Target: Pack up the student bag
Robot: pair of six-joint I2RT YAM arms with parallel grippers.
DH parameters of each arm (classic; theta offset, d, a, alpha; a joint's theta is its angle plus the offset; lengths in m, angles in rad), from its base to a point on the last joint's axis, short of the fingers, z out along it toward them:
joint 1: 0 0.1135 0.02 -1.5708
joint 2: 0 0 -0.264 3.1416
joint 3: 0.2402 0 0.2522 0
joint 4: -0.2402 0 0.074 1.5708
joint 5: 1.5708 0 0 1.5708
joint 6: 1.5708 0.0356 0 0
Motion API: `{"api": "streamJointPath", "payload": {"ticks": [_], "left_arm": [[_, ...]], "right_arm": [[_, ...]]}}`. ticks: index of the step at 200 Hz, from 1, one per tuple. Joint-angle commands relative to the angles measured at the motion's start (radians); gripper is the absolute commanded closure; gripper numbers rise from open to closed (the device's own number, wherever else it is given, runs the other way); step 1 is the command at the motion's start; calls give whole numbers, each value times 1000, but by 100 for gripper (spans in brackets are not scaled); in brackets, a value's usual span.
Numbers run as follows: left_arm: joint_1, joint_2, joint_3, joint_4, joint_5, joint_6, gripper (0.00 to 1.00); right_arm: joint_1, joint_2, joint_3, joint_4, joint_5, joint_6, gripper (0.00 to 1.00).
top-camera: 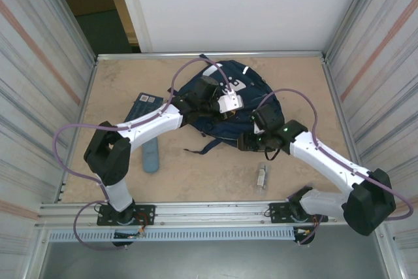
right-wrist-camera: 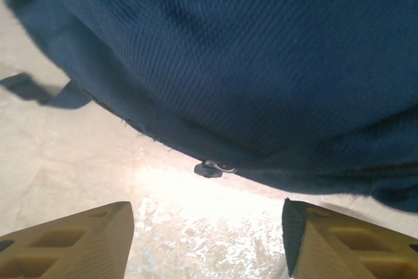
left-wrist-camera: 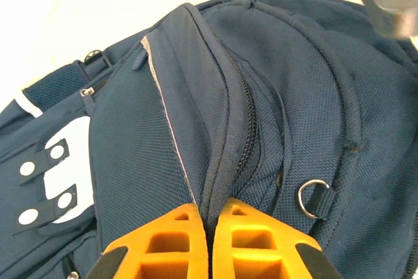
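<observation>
The left jaws are seen pressed shut, with a raised fold of navy fabric pinched between their orange tips, just beside the zipper [left-wrist-camera: 248, 142] of the student bag [left-wrist-camera: 294, 76]. A small metal ring [left-wrist-camera: 313, 197] is sewn on just right of that fold. The right jaws are set partly open (nothing is gripped), low over the bare worktop [right-wrist-camera: 85, 161] at the bag's near right edge, where a small dark pull [right-wrist-camera: 212, 169] hangs. From above, the bag is shown lying mid-worktop, toward the far side, partly covered by both arms. A flat blue item [top-camera: 145, 104] is placed to its left, a pale blue oblong [top-camera: 151, 156] nearer, and a small silver object [top-camera: 262, 176] near the right arm.
</observation>
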Motion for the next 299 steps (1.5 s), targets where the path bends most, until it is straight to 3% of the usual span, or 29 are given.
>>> {"api": "streamJointPath", "payload": {"ticks": [1, 27, 62, 88, 128, 141, 163, 194, 229, 247, 277, 299], "left_arm": [[17, -89, 35, 43, 69, -97, 100], [24, -101, 17, 72, 91, -133, 100], [25, -105, 18, 64, 114, -154, 100], [26, -112, 13, 51, 121, -151, 100], [31, -124, -18, 30, 66, -72, 100], [46, -123, -38, 28, 45, -25, 100], [70, -157, -136, 129, 56, 63, 100], [141, -151, -122, 96, 169, 104, 100], [192, -133, -164, 141, 271, 225, 100], [236, -114, -155, 142, 384, 271, 100], [303, -33, -41, 45, 564, 343, 100], [328, 54, 69, 20, 474, 257, 100]], "right_arm": [[96, -32, -24, 84, 241, 191, 43], [189, -7, -68, 125, 424, 292, 52], [218, 67, -82, 175, 493, 395, 53], [242, 117, -26, 144, 583, 418, 63], [240, 113, 25, 72, 614, 410, 91], [221, 97, 27, 65, 557, 358, 98], [129, 71, 18, 36, 371, 265, 100], [-27, 24, -5, 50, 13, 56, 100], [-224, -6, 1, -29, -308, -70, 100], [-324, 18, 20, -102, -442, -134, 100], [-339, 61, 32, -84, -601, -170, 100], [-283, 99, 30, 44, -658, -75, 100]]}}
